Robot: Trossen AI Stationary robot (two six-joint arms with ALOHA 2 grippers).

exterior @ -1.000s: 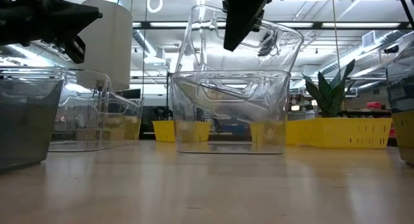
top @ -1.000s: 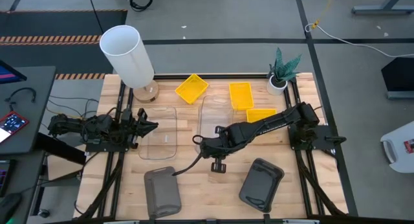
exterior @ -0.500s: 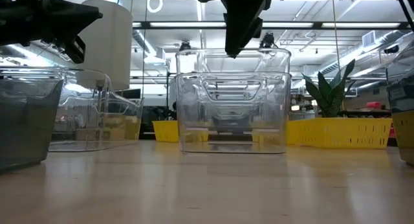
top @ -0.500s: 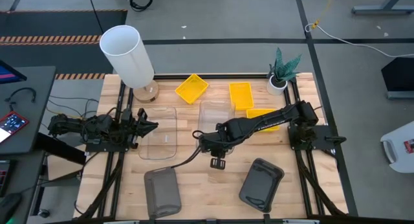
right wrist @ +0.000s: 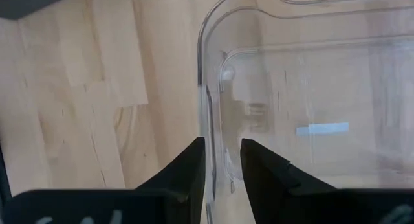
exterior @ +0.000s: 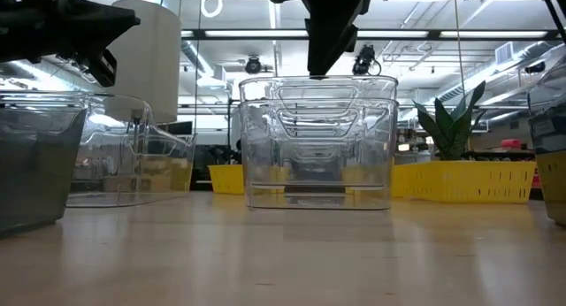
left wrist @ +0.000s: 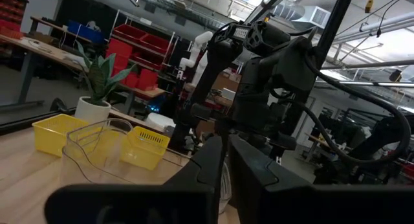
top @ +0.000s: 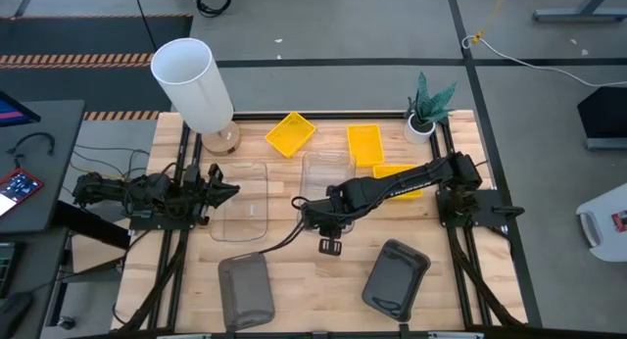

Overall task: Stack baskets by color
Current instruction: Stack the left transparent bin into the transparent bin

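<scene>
Two clear baskets [top: 328, 168] stand nested at the table's middle, the inner one level inside the outer [exterior: 318, 138]. My right gripper [right wrist: 223, 162] is open just above their near rim [exterior: 318, 73], pointing steeply down. One finger stands on each side of the inner basket's rim, and nothing is held. A third clear basket [top: 245, 202] rests on the table in front of my left gripper [top: 223, 190], which waits shut at the left edge. Three yellow baskets [top: 290, 133], [top: 364, 143], [top: 395, 174] lie toward the far side. Two dark grey baskets [top: 245, 290], [top: 396, 277] lie near the front.
A tall white cylinder [top: 193, 81] stands at the far left corner and a small potted plant [top: 427, 106] at the far right. Bare wood shows between the two grey baskets near the front edge [top: 313, 280].
My right gripper has opened and let go of the clear basket that hung tilted from it. That basket has dropped and now sits level inside the clear basket below. The gripper has stayed above the rim.
</scene>
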